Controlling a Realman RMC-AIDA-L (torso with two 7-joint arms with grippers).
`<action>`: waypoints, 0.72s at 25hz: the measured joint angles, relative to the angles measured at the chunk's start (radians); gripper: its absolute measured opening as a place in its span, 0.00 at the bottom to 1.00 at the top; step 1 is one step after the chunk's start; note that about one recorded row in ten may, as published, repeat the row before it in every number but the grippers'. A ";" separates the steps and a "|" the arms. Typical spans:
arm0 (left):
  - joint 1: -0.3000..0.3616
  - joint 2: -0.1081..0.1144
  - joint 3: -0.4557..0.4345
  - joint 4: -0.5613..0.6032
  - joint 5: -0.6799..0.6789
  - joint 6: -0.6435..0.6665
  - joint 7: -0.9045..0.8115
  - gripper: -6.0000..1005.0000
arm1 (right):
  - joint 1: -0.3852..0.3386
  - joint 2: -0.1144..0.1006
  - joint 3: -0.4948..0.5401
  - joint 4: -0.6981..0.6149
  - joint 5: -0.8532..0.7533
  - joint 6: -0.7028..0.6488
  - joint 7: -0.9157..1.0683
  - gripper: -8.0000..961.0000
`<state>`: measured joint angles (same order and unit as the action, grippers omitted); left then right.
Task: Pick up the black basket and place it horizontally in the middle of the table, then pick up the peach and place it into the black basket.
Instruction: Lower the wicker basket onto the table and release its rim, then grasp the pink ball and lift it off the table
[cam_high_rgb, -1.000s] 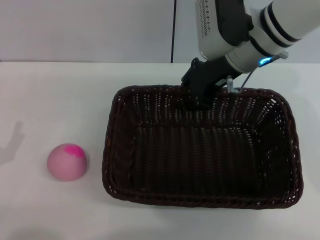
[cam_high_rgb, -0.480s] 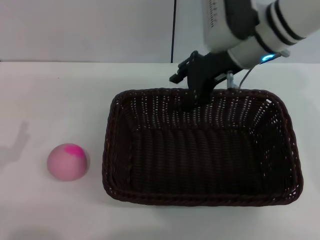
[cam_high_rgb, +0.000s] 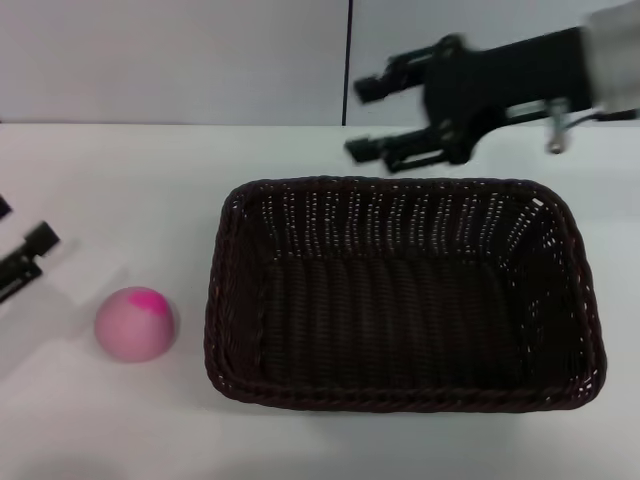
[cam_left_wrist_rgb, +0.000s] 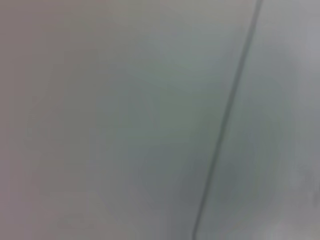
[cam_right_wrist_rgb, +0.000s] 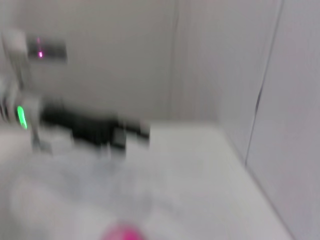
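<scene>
A: Basket status?

B: The black basket (cam_high_rgb: 405, 292) sits flat on the table (cam_high_rgb: 150, 180), long side running left-right, a bit toward the right edge and near the front edge. Nothing touches it. Looks like it's set down; I'd judge the first half of the task done.

A: Right arm?

B: The right gripper (cam_high_rgb: 372, 120) hangs above the far side of the table, just beyond the basket's far rim, turned sideways with fingers pointing toward the left. Jaws are spread apart, nothing between them. Clear of the wicker, so the basket opening is free from above.

A: Peach?

B: The peach (cam_high_rgb: 135, 323) is on the bare table near the front-left area, magenta patch up, well apart from the basket's left wall. In the right wrist view only a magenta smear at the bottom edge, probably the peach.

A: Left arm?

B: The left gripper (cam_high_rgb: 25, 255) pokes in at the left edge, near the peach but not touching. Only dark finger ends show, but they're apart. Its wrist camera shows just a wall and a seam, no help.

A: Anything in the way?

B: No other objects visible. Path from peach to basket is open table; the only obstacle is the basket's left rim, so my guess is the peach needs lifting over it.
</scene>
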<state>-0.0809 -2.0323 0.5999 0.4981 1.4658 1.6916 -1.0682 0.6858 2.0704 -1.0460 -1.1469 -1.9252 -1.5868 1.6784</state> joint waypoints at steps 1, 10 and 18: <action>-0.003 0.000 -0.001 0.035 0.042 -0.006 -0.012 0.82 | -0.035 0.000 0.032 -0.019 0.047 -0.023 0.000 0.69; -0.028 -0.024 0.006 0.162 0.255 -0.088 0.033 0.82 | -0.264 0.000 0.309 0.054 0.368 -0.125 -0.068 0.69; -0.064 -0.030 0.010 0.147 0.366 -0.161 0.072 0.82 | -0.360 -0.002 0.458 0.215 0.523 -0.172 -0.156 0.69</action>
<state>-0.1454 -2.0623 0.6102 0.6451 1.8316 1.5309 -0.9965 0.3255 2.0681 -0.5880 -0.9323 -1.4025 -1.7584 1.5228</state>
